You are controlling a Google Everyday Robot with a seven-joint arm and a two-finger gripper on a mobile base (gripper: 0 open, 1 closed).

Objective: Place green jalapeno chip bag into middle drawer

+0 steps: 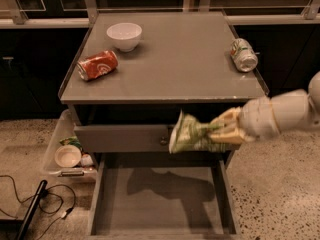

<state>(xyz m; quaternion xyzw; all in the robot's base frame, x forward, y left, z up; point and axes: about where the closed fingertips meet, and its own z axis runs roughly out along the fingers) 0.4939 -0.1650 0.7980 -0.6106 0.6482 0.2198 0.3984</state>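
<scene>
My gripper [222, 132] comes in from the right on a pale arm and is shut on the green jalapeno chip bag [191, 134]. It holds the bag in the air, off the front edge of the cabinet top, in front of the closed drawer front [120, 138] with its small knob. The middle drawer [160, 199] is pulled open below, with a bare grey floor; the bag and arm cast a shadow on it. The bag hangs above the drawer's back right part.
On the grey cabinet top [180, 59] lie a red soda can [97, 65] on its side, a white bowl [124, 36] and a green-and-white can [244, 54]. A clear bin [62, 151] with items stands left of the cabinet. Cables [30, 209] lie on the floor.
</scene>
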